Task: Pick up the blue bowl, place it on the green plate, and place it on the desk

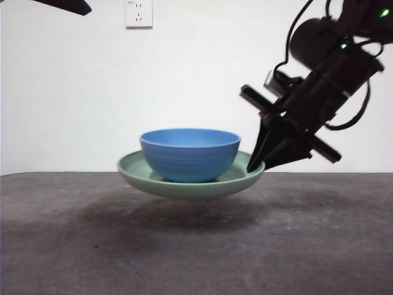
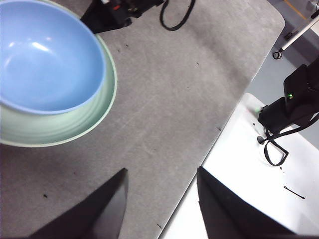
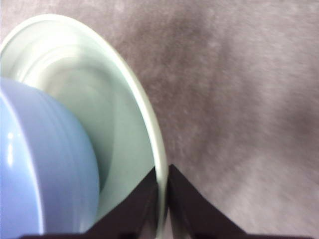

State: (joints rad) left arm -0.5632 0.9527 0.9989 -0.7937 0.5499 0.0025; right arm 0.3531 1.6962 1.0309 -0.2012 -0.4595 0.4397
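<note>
Right gripper [image 1: 258,167] is clamped tight on just the rim of the green plate [image 1: 190,184], holding it above the desk [image 1: 196,246] with the blue bowl [image 1: 189,153] sitting loose inside. My guess is any tilt makes the ridged bowl skate across that glossy, shallow plate, or the thin rim slips from the pinch. Left gripper [image 2: 159,199] waits well off to the side, jaws apart and empty.

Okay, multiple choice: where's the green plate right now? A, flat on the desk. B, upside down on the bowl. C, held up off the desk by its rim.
C: the right pincer grips the green plate by its rim, clear of the desk.
</note>
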